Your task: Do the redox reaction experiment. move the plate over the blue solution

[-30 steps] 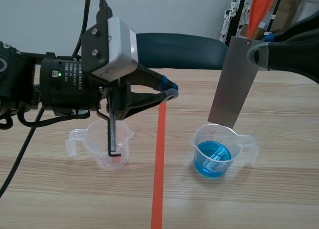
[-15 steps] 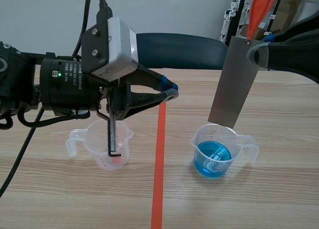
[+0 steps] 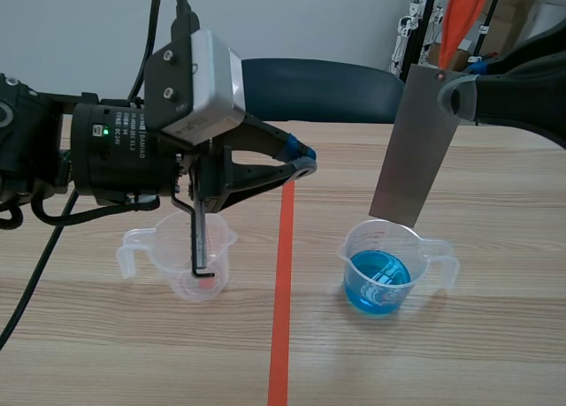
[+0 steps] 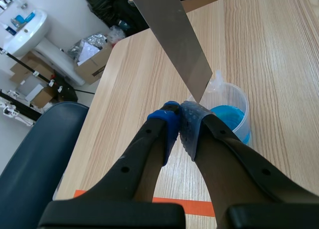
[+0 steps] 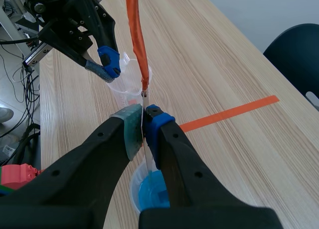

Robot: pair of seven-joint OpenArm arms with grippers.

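Your right gripper [image 5: 143, 123] is clamped on the grey metal plate [image 3: 414, 145] near its top, and the plate hangs tilted with its lower edge right at the far rim of the beaker of blue solution [image 3: 382, 271], clear of the liquid. Your left gripper [image 4: 180, 120] hovers above the table with its pads pressed together on nothing, beside the empty clear beaker [image 3: 181, 251]. The orange tape line [image 3: 281, 282] runs between the two beakers.

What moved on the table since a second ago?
Nothing visibly moved. The right gripper still holds the plate over the cup of blue solution, and the left gripper stays shut.
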